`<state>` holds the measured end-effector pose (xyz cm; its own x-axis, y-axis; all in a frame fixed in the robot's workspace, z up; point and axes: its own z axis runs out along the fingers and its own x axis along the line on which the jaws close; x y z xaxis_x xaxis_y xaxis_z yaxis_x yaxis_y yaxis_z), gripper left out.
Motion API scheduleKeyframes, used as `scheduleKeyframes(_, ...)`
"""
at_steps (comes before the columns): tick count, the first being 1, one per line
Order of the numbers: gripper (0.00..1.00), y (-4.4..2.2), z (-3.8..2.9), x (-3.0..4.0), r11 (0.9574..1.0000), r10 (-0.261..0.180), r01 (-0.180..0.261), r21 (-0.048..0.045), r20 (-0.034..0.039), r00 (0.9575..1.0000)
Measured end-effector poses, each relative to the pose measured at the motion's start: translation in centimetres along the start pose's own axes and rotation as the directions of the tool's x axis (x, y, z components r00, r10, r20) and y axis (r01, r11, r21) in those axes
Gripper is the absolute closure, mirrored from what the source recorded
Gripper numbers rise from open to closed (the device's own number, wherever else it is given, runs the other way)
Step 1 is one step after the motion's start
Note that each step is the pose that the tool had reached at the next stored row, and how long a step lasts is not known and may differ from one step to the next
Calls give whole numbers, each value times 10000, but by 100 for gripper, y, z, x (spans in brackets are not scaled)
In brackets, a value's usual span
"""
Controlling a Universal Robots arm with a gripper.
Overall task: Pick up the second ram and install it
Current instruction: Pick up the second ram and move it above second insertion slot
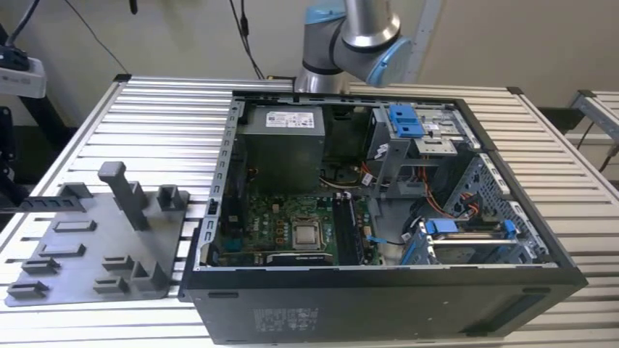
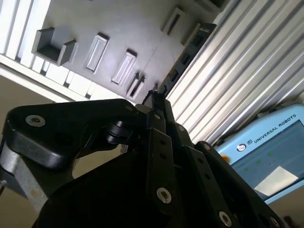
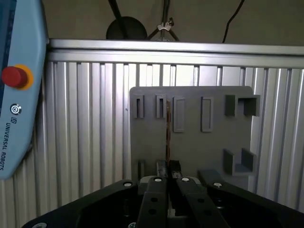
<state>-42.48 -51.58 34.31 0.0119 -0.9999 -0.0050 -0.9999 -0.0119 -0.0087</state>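
The second ram [image 2: 183,59] is a thin dark strip reaching out from my gripper [image 2: 154,99] over the grey holder plate [image 2: 123,28]. In the first wrist view the ram [image 3: 167,135] shows edge-on, running from the fingers [image 3: 159,167] toward the plate's row of slots [image 3: 161,107]. My gripper [image 3: 167,167] looks shut on the ram's near end. In the exterior view the ram [image 1: 43,202] is a dark notched bar at the exterior view's left edge, level with the holder plate's [image 1: 87,250] far corner. Whether it still rests on the plate I cannot tell.
An open computer case [image 1: 387,290] lies on the slatted aluminium table [image 1: 164,109], with the motherboard and processor [image 1: 307,233], a grey power-supply box [image 1: 280,138] and blue drive latches [image 1: 408,119]. A tall post [image 1: 121,190] rises from the plate. A teach pendant [image 3: 19,85] lies beside it.
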Motion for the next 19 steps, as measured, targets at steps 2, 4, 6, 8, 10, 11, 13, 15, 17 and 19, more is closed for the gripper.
scheduleKeyframes(2, 86, 0, -29, 0, 10000, 0, 0, -3, 0, 10000)
scheduleKeyframes(4, 86, -1, -60, 0, 10000, 1, -1, -7, 0, 10000)
scheduleKeyframes(6, 86, -1, -89, 0, 10000, 1, -1, -12, 0, 10000)
scheduleKeyframes(8, 86, -1, -119, -1, 10000, 2, -2, -15, 0, 10000)
scheduleKeyframes(10, 86, -1, -149, -1, 10000, 2, -2, -18, 0, 10000)
scheduleKeyframes(11, 86, -2, -164, -1, 10000, 2, -2, -21, 0, 10000)
scheduleKeyframes(13, 86, -2, -194, -1, 10000, 2, -2, -24, 0, 10000)
scheduleKeyframes(15, 86, -2, -224, -1, 10000, 2, -2, -29, -1, 10000)
scheduleKeyframes(17, 86, -2, -255, -1, 10000, 2, -2, -34, 0, 10000)
scheduleKeyframes(19, 86, -2, -285, -2, 10000, 2, -2, -37, 0, 10000)
